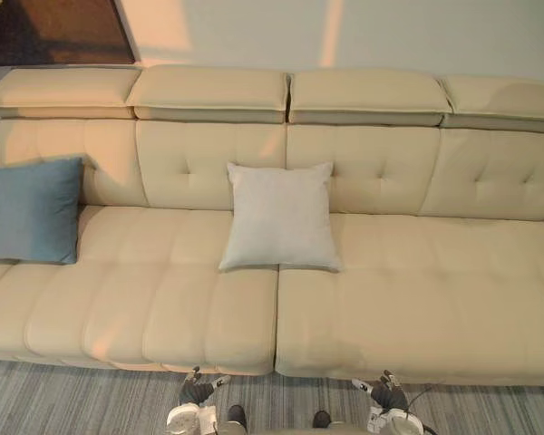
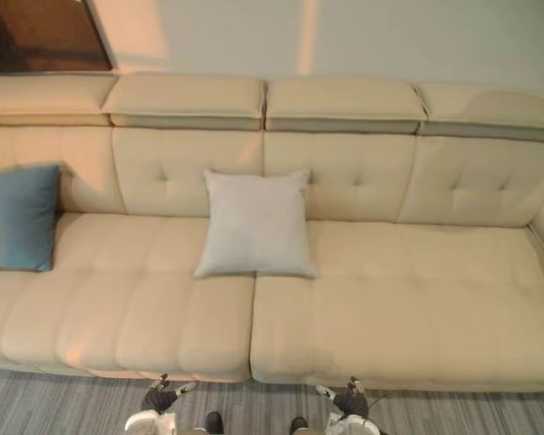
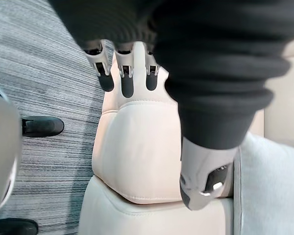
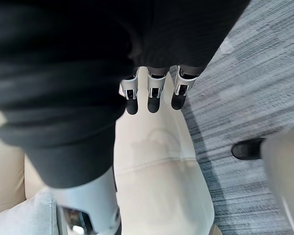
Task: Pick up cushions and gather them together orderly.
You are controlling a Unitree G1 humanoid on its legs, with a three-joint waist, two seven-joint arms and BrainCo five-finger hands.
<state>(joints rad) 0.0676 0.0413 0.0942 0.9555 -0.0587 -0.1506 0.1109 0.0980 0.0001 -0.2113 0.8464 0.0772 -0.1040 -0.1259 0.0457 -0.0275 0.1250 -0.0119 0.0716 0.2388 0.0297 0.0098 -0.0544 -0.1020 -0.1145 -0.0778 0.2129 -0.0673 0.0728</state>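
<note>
A light grey cushion (image 1: 280, 217) leans upright against the backrest in the middle of the long cream sofa (image 1: 417, 299). A blue cushion (image 1: 31, 210) leans at the sofa's far left end, well apart from the grey one. My left hand (image 1: 199, 388) hangs low before the sofa's front edge, fingers (image 3: 126, 78) straight, holding nothing. My right hand (image 1: 386, 391) hangs likewise to the right, its fingers (image 4: 153, 95) relaxed and empty. A corner of the grey cushion (image 3: 269, 186) shows past the left thumb.
Grey striped carpet (image 1: 72, 399) runs along the sofa's front. The sofa's right half (image 2: 417, 299) is bare seat. A dark panel (image 1: 54, 32) hangs on the wall at the upper left.
</note>
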